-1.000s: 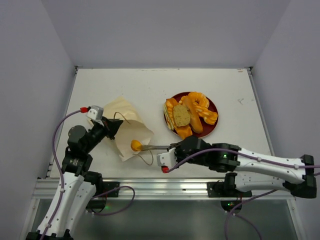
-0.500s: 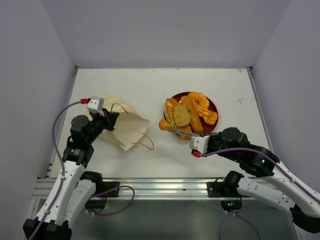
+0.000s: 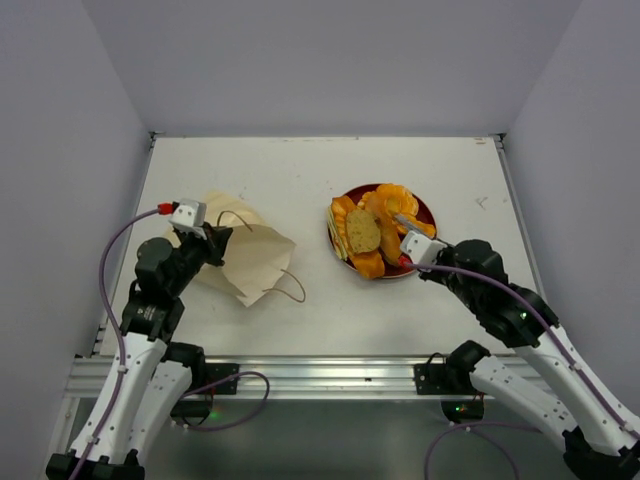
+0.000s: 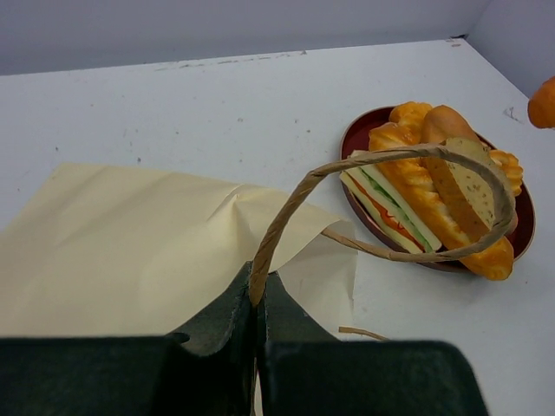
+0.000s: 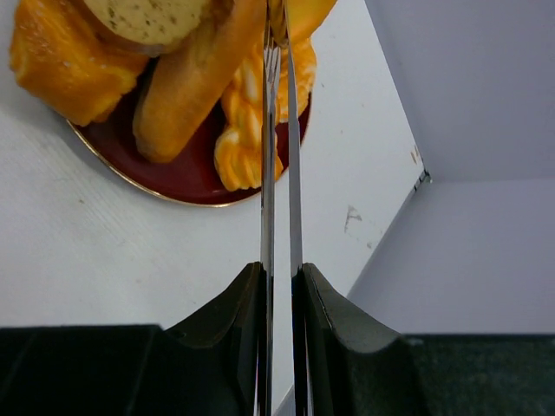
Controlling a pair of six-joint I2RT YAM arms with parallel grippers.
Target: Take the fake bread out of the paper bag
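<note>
We see the fake bread [image 3: 372,232] heaped on the red plate [image 5: 186,178], right of the table's [image 3: 300,180] middle. One small orange piece [image 4: 545,101] is in the air above the plate, at the tips of thin metal tongs [image 5: 269,156]. The right gripper [image 5: 279,273] clamps these between narrow fingers, reaching in from 5 o'clock. At the plate's 9 o'clock, well apart, the paper bag [image 3: 250,262] is held up. The left gripper [image 4: 257,290] pinches its loop handle [image 4: 286,212] tight at the bag's 10 o'clock.
</note>
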